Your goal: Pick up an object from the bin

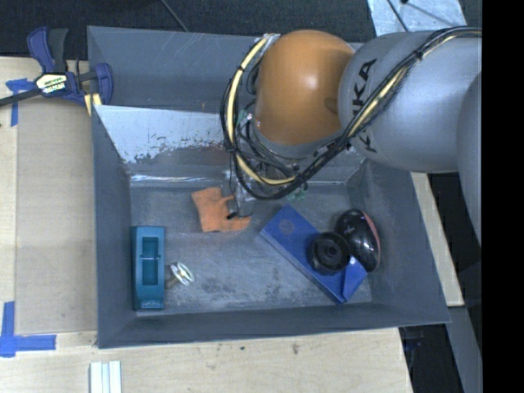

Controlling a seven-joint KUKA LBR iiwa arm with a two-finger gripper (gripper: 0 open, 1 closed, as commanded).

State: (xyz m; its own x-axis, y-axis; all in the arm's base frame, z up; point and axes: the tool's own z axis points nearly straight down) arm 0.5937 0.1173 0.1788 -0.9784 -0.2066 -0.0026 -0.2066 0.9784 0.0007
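Orange piece [213, 211] lies flat on the floor of the bin [110, 219], toward the back and just left of centre. Nearest the front wall, a teal block [149, 267] and a silvery bit [181, 274] sit at the left, with bare floor between them and a blue board [288, 229] at the right. The piece's long axis runs left to right, dipping frontward at its right end. The gripper [235, 210] touches that end; whether it is open or closed cannot be told. The back wall is near behind.
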